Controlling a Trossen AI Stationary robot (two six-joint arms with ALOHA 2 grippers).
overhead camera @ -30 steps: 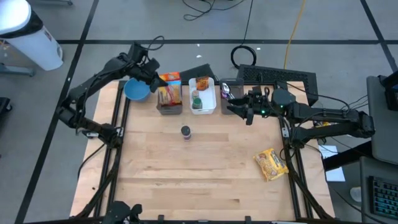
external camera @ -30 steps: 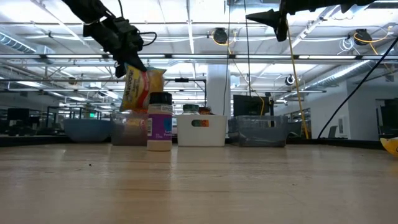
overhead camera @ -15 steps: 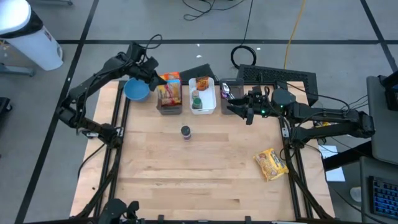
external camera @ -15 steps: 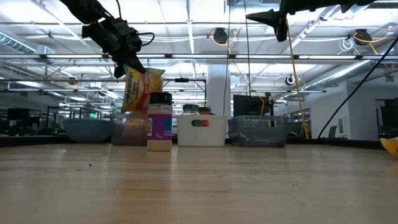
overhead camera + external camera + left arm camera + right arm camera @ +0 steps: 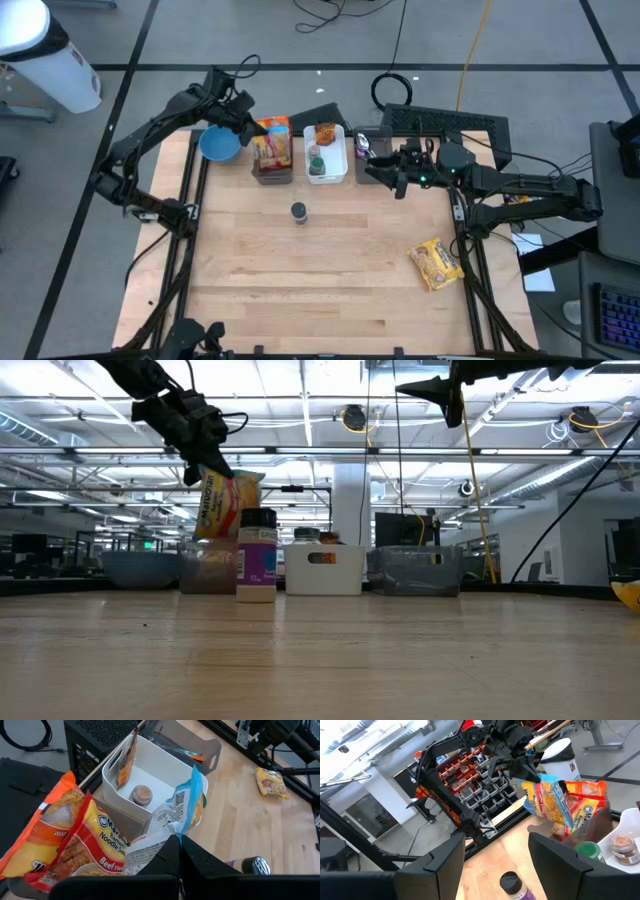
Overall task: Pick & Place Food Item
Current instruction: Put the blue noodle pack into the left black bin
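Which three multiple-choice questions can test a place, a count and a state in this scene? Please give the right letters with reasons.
1. Where does the spice jar stand?
A. in the blue bowl
B. on the table, in front of the bins
C. in the white bin

2. How many bins stand in the back row?
A. one
B. five
C. three

3. The left gripper is
A. shut on a noodle packet
B. open and empty
C. resting on the table

Answers: 1 B, it stands alone on the wood. 2 C, brown, white and clear bins. 3 A, the noodle packet hangs from it above the brown bin.

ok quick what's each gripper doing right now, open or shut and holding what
Left gripper: shut on the pasta packet, held above the dark bin.
Right gripper: open, holding nothing, raised near the clear bin.
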